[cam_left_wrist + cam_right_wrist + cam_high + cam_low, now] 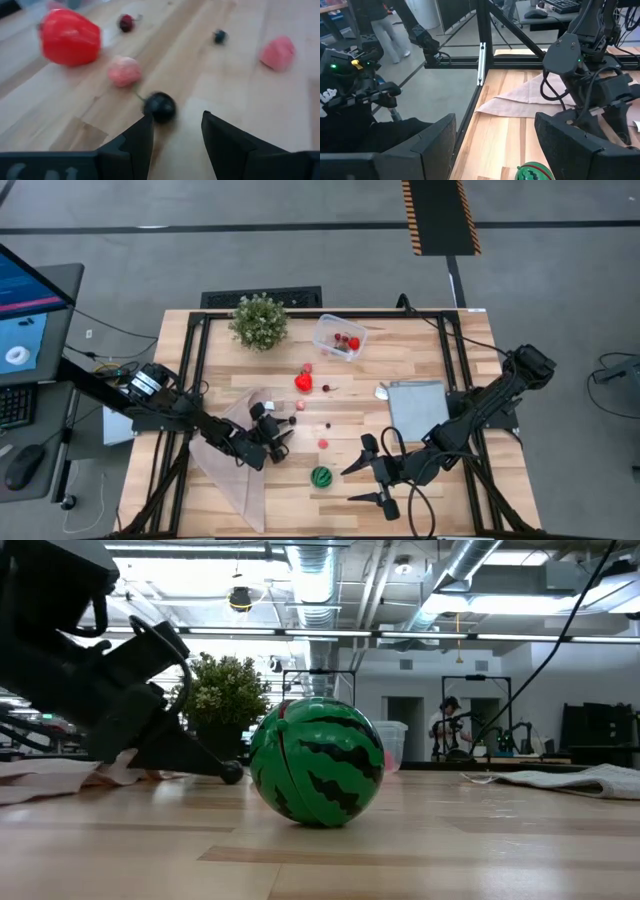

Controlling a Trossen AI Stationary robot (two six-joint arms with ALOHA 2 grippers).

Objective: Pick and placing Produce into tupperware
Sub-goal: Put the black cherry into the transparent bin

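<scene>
Pick step: left gripper (pixel 176 131) half open, empty, at dark berry (pixel 160 106). Next: straddle, close. Right gripper (pixel 368 472) wide, empty.

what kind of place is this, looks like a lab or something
Probably a robotics lab or workshop: exposed ceiling ducts overhead, a black metal frame around the wooden table, a monitor beside it, and a person at benches farther back.

A potted plant (pixel 260 321) is set at the bench's (pixel 420 500) far edge. A grey-blue sheet (pixel 418 407) and a beige cloth (pixel 232 465) are laid flat on it.
</scene>
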